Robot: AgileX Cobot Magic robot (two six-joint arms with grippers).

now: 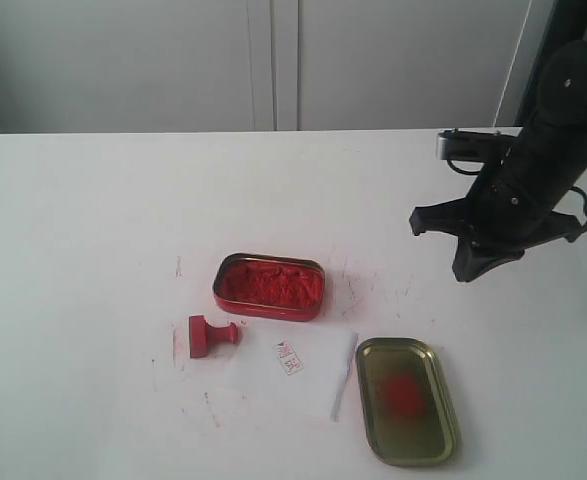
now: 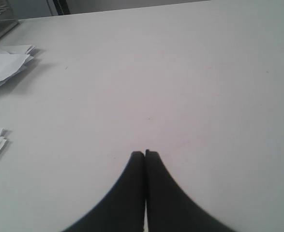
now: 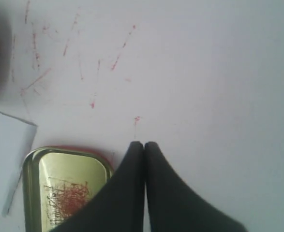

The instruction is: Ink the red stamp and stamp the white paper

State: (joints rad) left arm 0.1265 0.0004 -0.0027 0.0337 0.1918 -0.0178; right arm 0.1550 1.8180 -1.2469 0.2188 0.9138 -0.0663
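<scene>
The red stamp [image 1: 211, 336] is red all over and lies on its side on the tabletop [image 1: 93, 220]. Its flat square base faces left and its knob handle points at the white paper [image 1: 303, 380] just beside it. It sits near the left end of the open red tin [image 1: 269, 287], on the camera side. The paper bears one small red imprint [image 1: 289, 358]. A gold lid [image 1: 406, 400] with a red smear lies at the paper's right edge. On the left gripper [image 2: 144, 152] the jaws are together, over bare tabletop. On the right gripper [image 3: 143, 144] the jaws are together, near the lid's corner.
</scene>
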